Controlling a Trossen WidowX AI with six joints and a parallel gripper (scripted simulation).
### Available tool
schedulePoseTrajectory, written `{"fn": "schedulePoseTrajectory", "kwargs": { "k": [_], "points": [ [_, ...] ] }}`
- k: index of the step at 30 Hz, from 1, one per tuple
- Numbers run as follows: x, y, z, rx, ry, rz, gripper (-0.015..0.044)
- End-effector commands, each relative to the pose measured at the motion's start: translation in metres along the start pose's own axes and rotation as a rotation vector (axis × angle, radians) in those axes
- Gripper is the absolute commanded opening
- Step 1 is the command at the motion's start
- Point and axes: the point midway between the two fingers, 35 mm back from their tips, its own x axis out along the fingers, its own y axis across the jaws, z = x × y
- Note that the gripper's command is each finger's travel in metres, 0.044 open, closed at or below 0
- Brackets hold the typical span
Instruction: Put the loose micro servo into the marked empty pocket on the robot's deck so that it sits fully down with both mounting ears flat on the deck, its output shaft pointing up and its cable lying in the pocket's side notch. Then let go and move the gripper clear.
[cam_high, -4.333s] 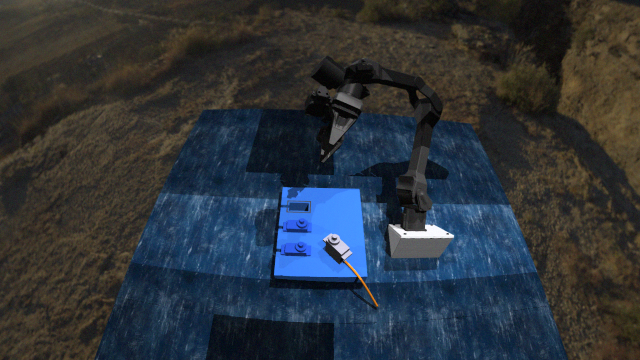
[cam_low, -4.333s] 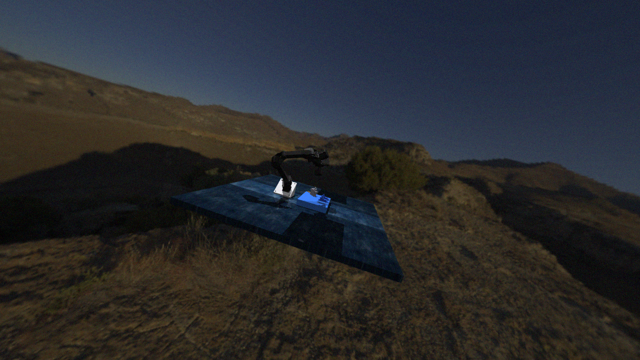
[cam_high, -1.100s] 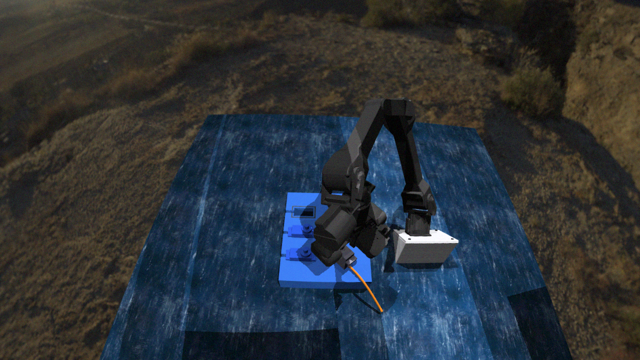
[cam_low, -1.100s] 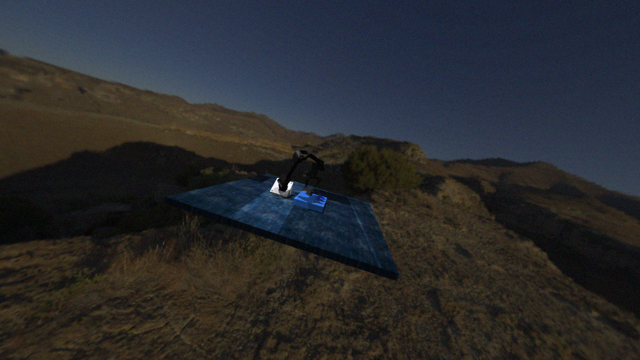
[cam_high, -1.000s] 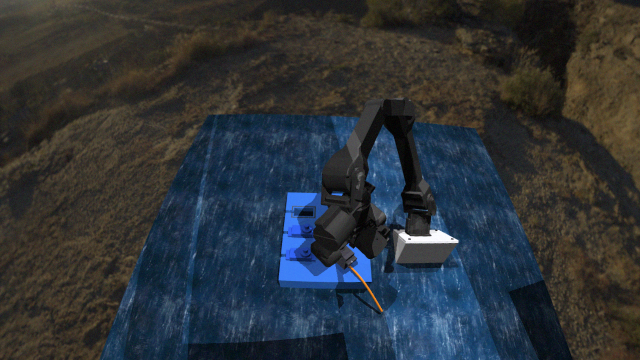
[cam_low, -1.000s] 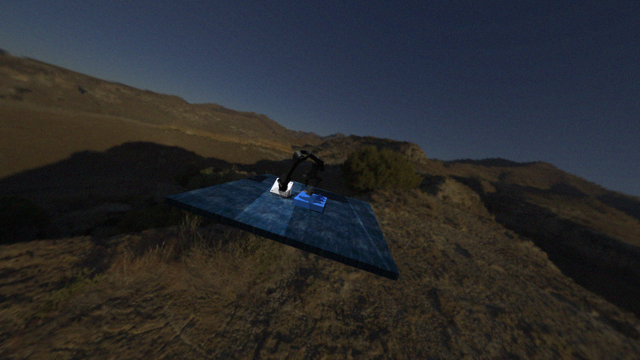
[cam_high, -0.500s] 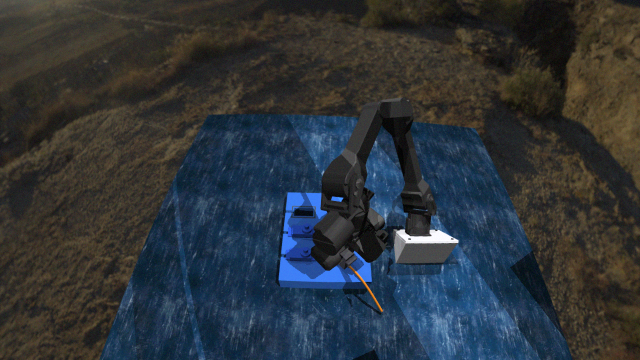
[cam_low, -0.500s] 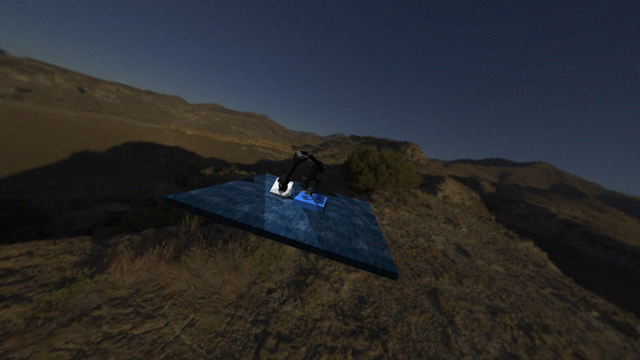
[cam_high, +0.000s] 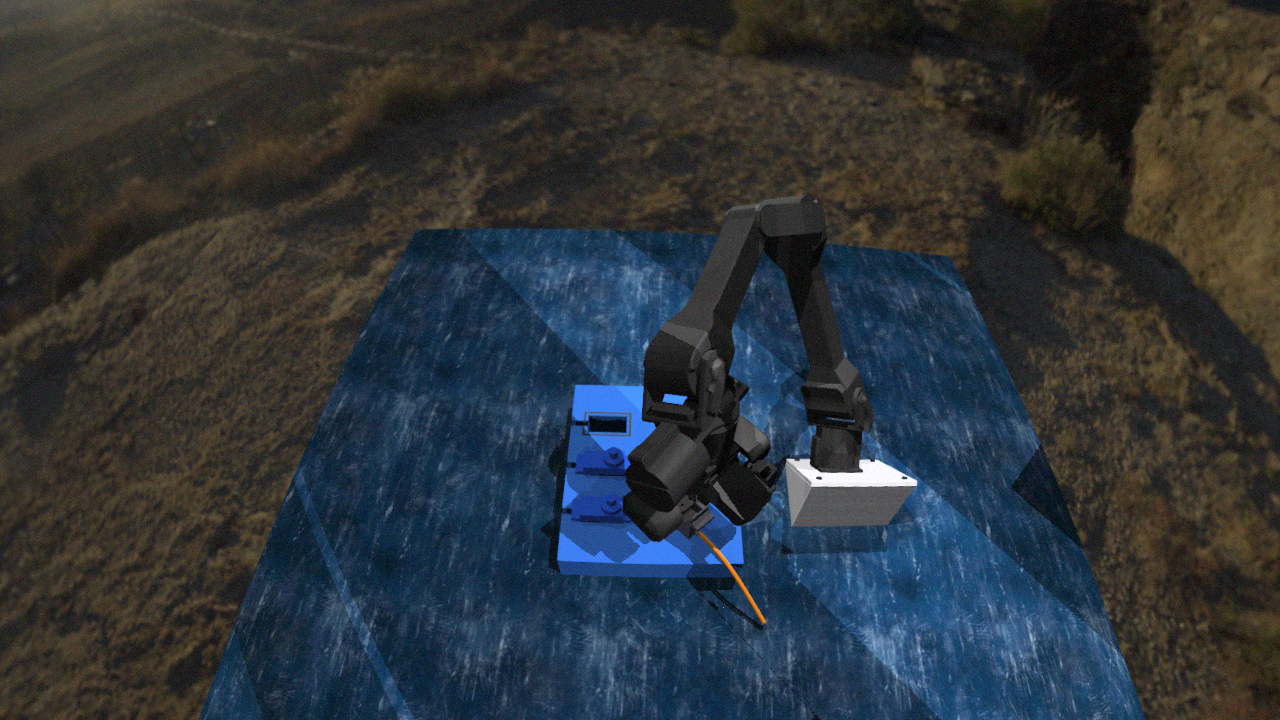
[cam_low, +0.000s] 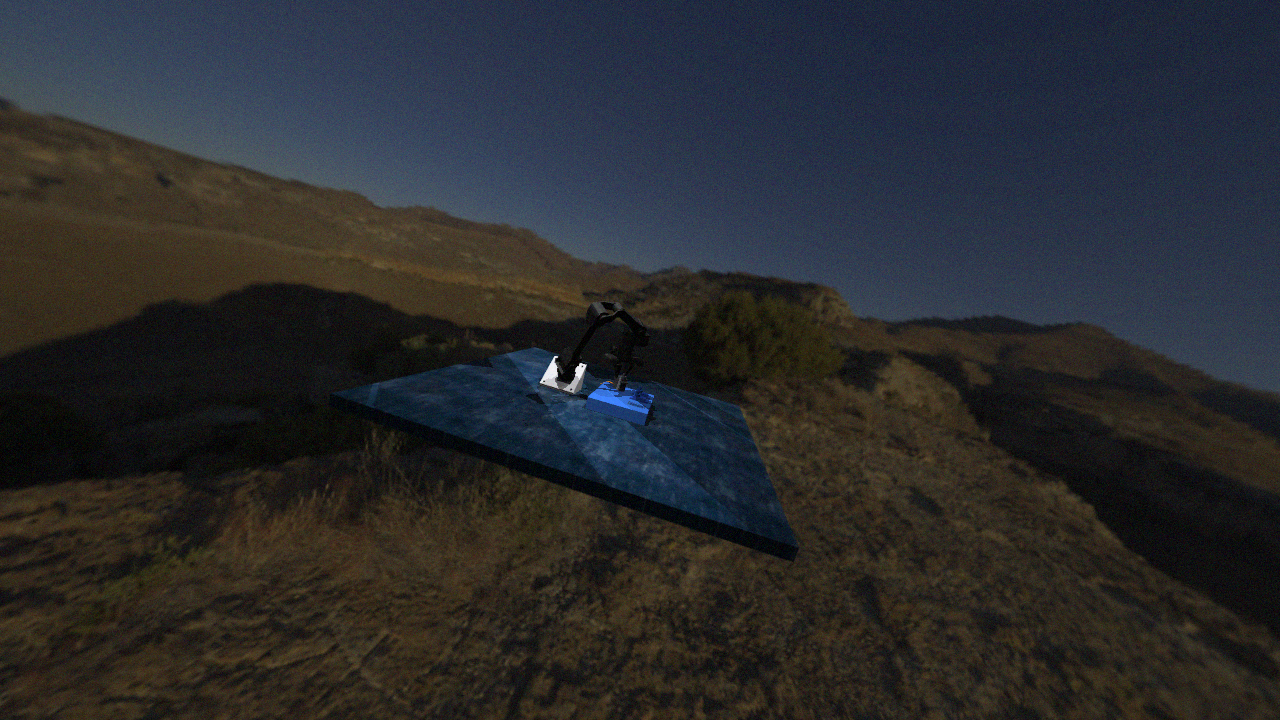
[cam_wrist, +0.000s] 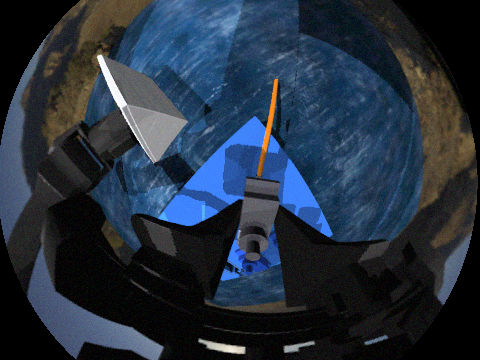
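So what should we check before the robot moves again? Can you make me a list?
1. Gripper shut on the loose servo: ok.
2. Output shaft pointing up: ok, by the wrist view.
3. Marked pocket empty: ok.
4. Servo over that pocket: not ok, it's off to the side.
5. Orange cable by the side notch: not ok.
6. Grip firm enough: cannot tell.
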Motion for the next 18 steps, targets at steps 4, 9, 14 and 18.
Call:
{"fn": "schedulePoseTrajectory", "kwargs": {
  "k": [4, 9, 14, 18],
  "points": [
    [-0.011, 0.000, -0.001, -0.003, 0.004, -0.001, 0.0000],
    [-0.029, 0.005, -0.002, -0.004, 0.004, 0.000, 0.0000],
    [-0.030, 0.006, -0.003, -0.004, 0.004, 0.000, 0.0000],
    [-0.030, 0.003, -0.005, -0.004, 0.004, 0.000, 0.0000]
  ]
}}
